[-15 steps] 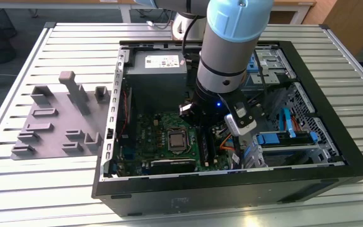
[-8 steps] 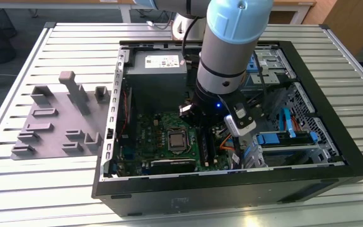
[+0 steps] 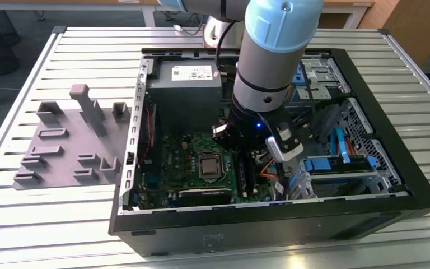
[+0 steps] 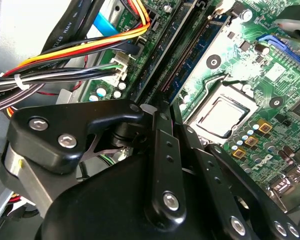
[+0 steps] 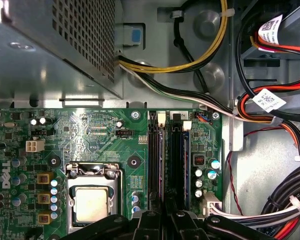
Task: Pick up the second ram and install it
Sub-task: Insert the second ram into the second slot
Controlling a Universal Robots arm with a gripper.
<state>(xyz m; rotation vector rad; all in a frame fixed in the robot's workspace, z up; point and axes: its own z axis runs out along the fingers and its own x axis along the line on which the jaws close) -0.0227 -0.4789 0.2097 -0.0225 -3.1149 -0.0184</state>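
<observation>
standing edge-up on the motherboard [image 5: 90, 135], the second ram [image 5: 185, 155], just beside the hand [image 5: 165, 215]; hand nearly closed

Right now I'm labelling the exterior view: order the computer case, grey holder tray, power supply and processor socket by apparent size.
1. Computer case
2. Grey holder tray
3. Power supply
4. Processor socket

The robot arm partly hides the case interior.

The exterior view looks down steeply on the open black computer case [image 3: 394, 185], while both wrist views peer closely at its green motherboard [image 5: 95, 135] [image 4: 270, 75].
</observation>
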